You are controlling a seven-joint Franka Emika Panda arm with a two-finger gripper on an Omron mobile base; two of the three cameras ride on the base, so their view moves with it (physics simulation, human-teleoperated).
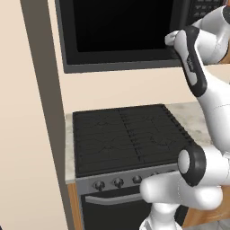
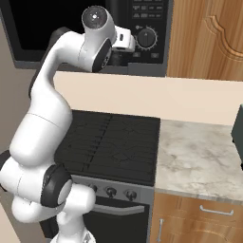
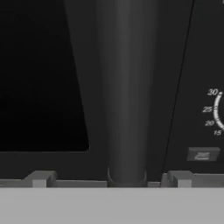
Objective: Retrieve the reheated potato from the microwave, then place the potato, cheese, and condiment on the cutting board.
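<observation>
The microwave is a black box with a dark glass door, built in above the stove, and its door is shut. Its control panel with a round dial sits on the right. In the hand view my gripper is open, right in front of the door's upright dark handle. One fingertip stands to the left of the bar and the other to the right, with a gap on each side. The potato is hidden behind the dark door. The cheese, the condiment and the cutting board are out of view.
A black gas cooktop with a row of knobs lies under the microwave. A marble counter runs to its right, with a dark object at the far edge. A wooden cabinet flanks the microwave's right side, and a tall beige panel its left.
</observation>
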